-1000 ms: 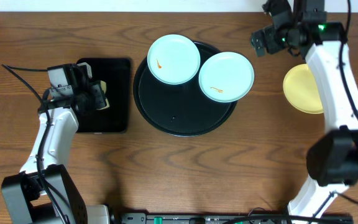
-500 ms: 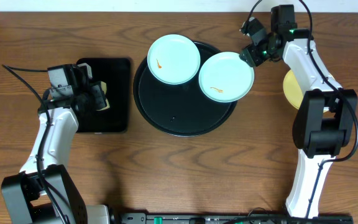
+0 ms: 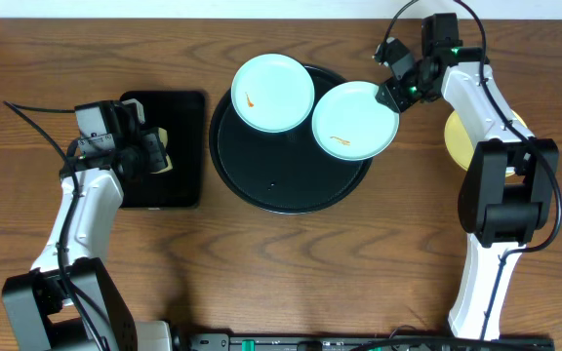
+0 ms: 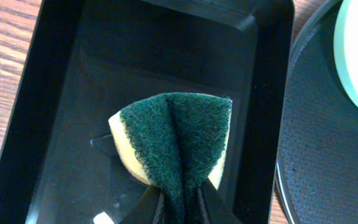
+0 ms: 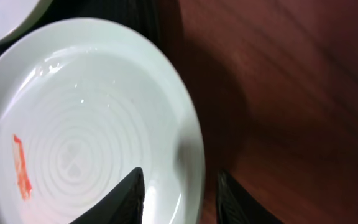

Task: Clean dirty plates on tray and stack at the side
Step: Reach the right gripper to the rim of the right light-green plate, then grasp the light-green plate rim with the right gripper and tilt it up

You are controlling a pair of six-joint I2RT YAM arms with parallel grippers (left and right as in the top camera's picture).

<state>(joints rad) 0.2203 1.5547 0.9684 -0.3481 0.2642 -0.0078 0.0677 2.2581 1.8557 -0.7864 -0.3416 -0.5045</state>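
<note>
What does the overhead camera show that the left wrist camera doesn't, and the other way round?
Only overhead: both arms, the yellow plate, two whole turquoise plates, and the right gripper at one's rim. Only left wrist: the sponge's green face, folded and pinched by the left gripper. Both: the sponge's pale edge, the rectangular tray, the round tray, and a turquoise plate's edge.

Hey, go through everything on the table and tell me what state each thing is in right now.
left turquoise plate: dirty, orange smear, on the round tray.
right turquoise plate: dirty, orange smear, overhanging the round tray's edge.
yellow plate: on the table, off the round tray, partly hidden.
sponge: folded, pinched in the left hand over the rectangular tray.
right hand: fingers straddle the right turquoise plate's rim; grip unclear.
</note>
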